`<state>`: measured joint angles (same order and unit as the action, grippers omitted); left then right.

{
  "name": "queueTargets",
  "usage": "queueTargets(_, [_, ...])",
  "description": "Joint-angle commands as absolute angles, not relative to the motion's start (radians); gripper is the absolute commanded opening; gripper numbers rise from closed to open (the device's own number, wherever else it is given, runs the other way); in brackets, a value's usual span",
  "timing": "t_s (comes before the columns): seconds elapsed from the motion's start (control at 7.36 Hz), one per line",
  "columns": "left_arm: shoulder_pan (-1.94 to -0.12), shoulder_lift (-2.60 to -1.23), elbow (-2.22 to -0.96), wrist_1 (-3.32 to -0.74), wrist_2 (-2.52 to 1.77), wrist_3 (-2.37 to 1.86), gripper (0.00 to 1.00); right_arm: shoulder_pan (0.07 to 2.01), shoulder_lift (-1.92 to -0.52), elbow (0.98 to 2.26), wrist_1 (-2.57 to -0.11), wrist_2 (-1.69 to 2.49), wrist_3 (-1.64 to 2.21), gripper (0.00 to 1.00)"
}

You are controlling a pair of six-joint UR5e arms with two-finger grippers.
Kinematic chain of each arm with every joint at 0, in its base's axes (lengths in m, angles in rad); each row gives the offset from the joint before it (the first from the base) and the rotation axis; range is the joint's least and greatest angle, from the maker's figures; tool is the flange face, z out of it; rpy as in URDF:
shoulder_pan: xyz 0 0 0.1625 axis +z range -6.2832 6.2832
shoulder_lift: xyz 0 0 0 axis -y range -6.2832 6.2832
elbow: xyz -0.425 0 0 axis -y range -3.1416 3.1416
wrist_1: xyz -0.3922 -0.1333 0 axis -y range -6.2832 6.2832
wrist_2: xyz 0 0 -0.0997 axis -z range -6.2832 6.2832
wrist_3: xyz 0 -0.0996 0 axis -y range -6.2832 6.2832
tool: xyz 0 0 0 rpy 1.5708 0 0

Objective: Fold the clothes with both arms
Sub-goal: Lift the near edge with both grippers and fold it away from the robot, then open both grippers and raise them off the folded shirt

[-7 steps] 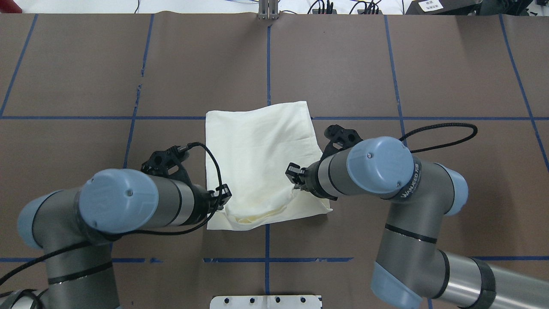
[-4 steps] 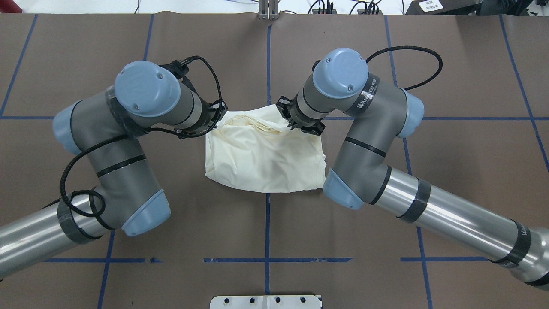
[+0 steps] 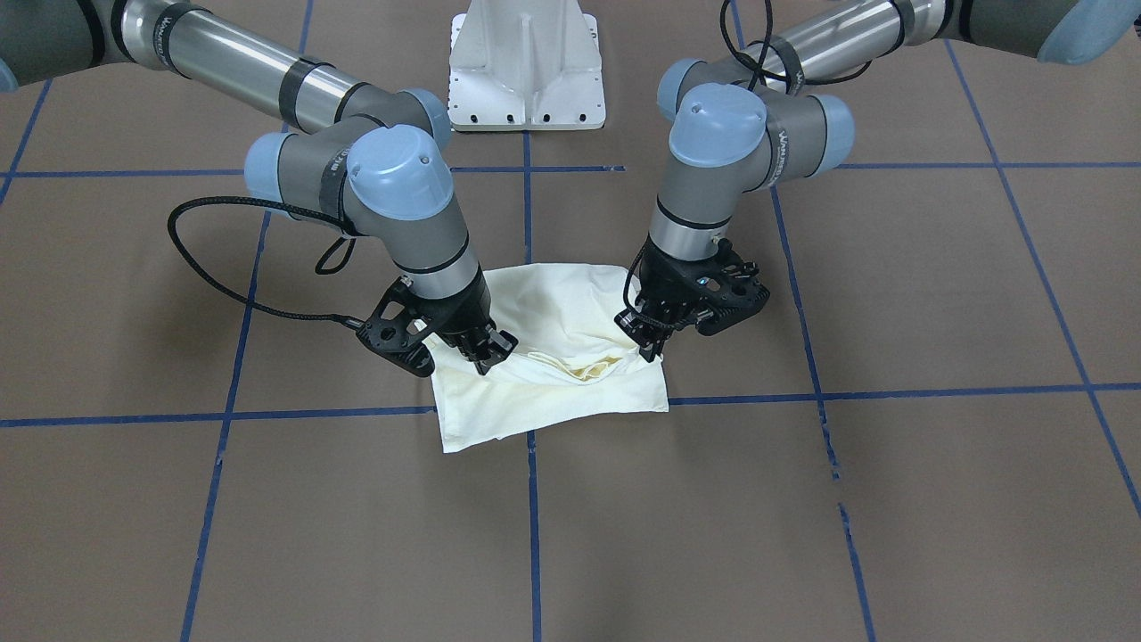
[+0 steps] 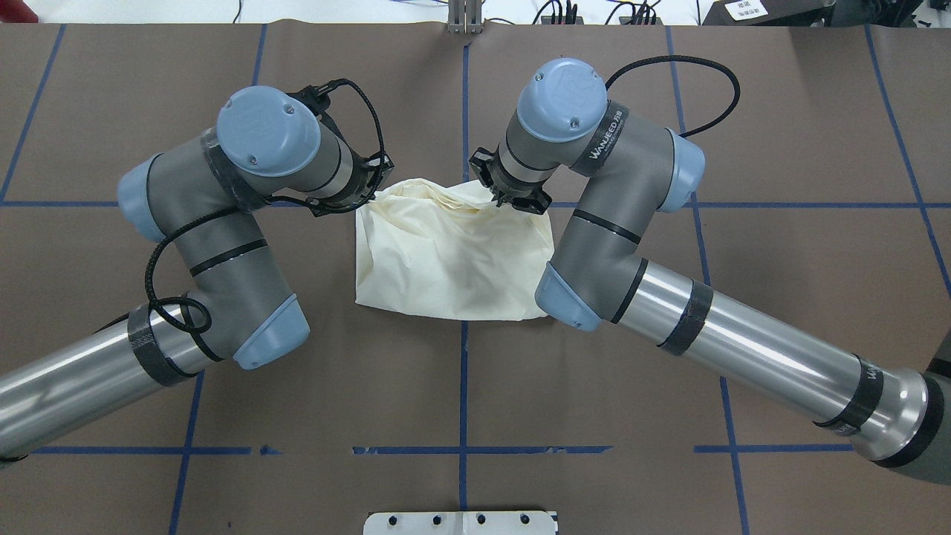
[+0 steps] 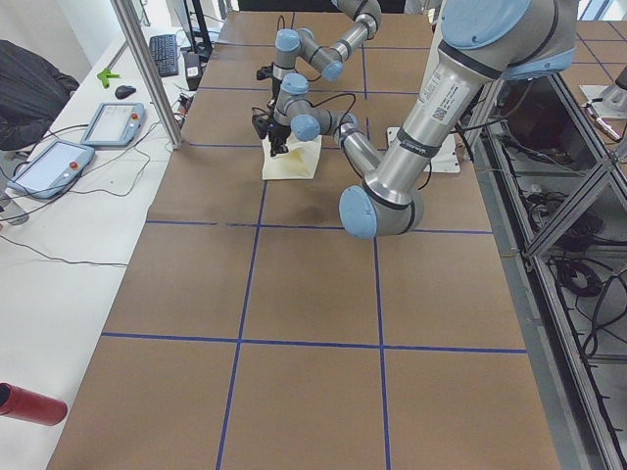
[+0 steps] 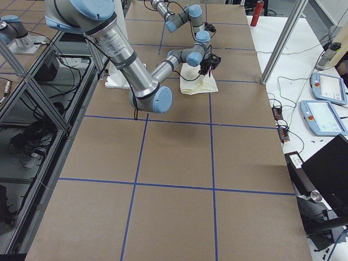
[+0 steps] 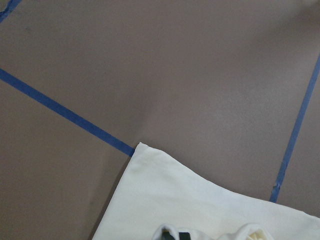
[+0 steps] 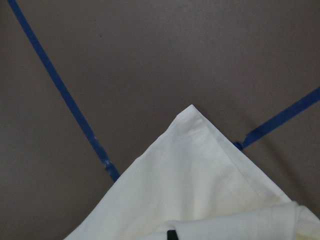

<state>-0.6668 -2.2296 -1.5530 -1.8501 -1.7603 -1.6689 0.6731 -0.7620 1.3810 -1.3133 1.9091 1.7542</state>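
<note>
The cream-white T-shirt (image 4: 453, 260) lies folded in the middle of the brown table, plain side up, with no print showing. Its near edge is doubled over toward the far end and sags in creases between the two grippers. My left gripper (image 4: 375, 195) is shut on that edge at the far left corner, seen in the front-facing view on the right (image 3: 649, 343). My right gripper (image 4: 499, 199) is shut on the same edge at the far right (image 3: 486, 357). Both wrist views show a flat corner of the T-shirt (image 7: 190, 200) (image 8: 190, 170) lying below the held cloth.
Blue tape lines (image 4: 464, 111) cross the table in a grid. The white pedestal base (image 3: 526, 71) stands at the robot's side. The right arm's black cable (image 4: 691, 74) loops above the table. A bench with tablets (image 5: 113, 122) and a metal post (image 6: 280, 43) stand along the table's far side.
Both grippers have carried the T-shirt's near edge up and across to the far end, folding it in half. Over the last half second they moved slightly farther.
</note>
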Motion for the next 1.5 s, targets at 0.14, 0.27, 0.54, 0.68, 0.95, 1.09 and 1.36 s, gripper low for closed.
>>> queueTargets(0.14, [-0.67,-2.233,-1.519,-1.879,-1.756,-1.657,0.0,0.686,-0.727,1.303,-1.313,1.914,1.726,0.0])
queueTargets(0.27, [-0.67,-2.237,-1.511,-1.878,-1.753,-1.619,0.62,0.681,-0.709,1.275,-1.312,1.91,1.717,0.99])
queueTargets(0.54, [-0.681,-2.237,-1.497,-1.878,-1.753,-1.569,0.99,0.701,-0.709,1.197,-1.139,1.913,1.715,1.0])
queueTargets(0.68, [-0.695,-2.234,-1.499,-1.885,-1.756,-1.507,0.99,0.73,-0.71,1.19,-1.135,1.939,1.701,1.0])
queueTargets(0.95, [-0.699,-2.17,-1.531,-2.064,-1.763,-1.508,0.99,0.81,-0.716,1.198,-1.143,2.089,1.591,1.0])
queueTargets(1.09, [-0.689,-2.125,-1.539,-2.18,-1.764,-1.552,0.99,0.851,-0.729,1.212,-1.149,2.153,1.551,1.0])
queueTargets(1.36, [-0.649,-2.062,-1.523,-2.453,-1.764,-1.65,0.99,0.897,-0.799,1.291,-1.172,2.175,1.493,1.0])
